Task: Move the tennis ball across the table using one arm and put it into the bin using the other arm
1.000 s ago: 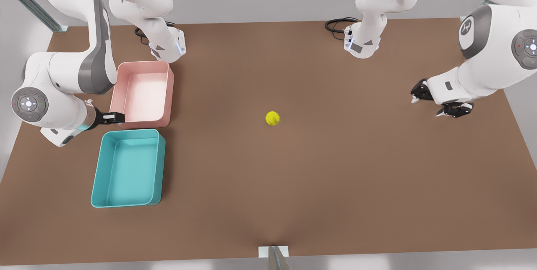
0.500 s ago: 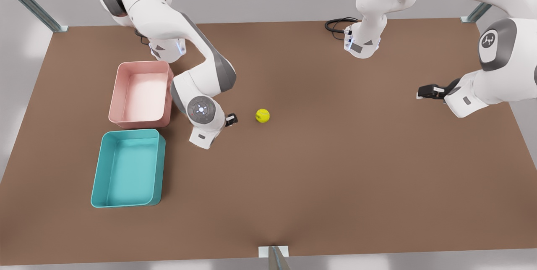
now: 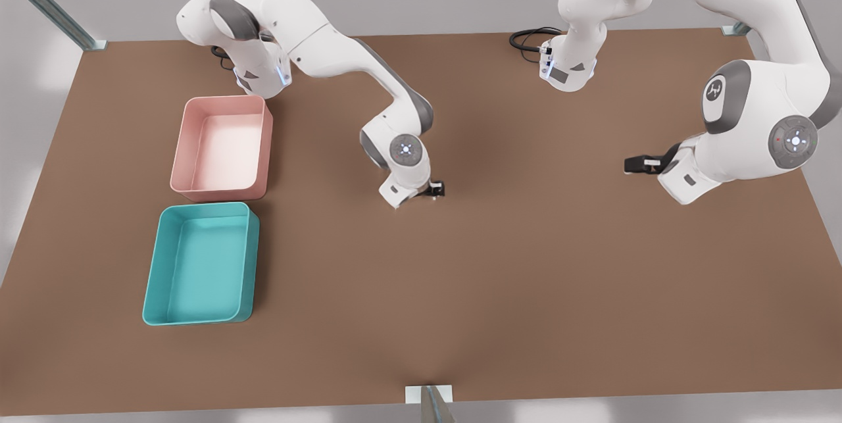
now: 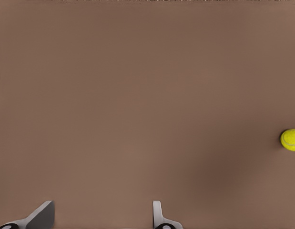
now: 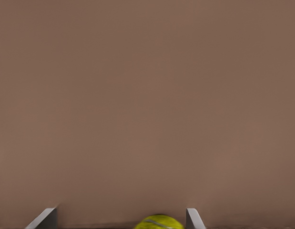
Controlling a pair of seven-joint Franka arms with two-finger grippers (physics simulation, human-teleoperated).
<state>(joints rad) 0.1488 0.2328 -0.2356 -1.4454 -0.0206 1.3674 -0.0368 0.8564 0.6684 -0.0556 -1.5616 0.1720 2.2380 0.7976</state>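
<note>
Now the ball sits between open fingers

The tennis ball [image 5: 159, 222] lies on the table [image 3: 526, 278], well away from the bin [image 3: 152, 278]. The right gripper [image 5: 119, 214] has swung out from beside the bin and hangs over the ball, jaws wide, not squeezing. The left gripper [image 3: 638, 164], farther from the bin, waits with jaws apart. The grab looks next.

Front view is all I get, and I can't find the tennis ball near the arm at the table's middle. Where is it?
Observer: The right wrist view shows the tennis ball on the table, between the fingers of the right gripper. That is the middle arm.
Operator: Is it shut on the ball?
Observer: No, it is open. The fingers stand wider apart than the ball.
Operator: And the other arm?
Observer: The left gripper is open above the table, with the ball well away from it.
</note>
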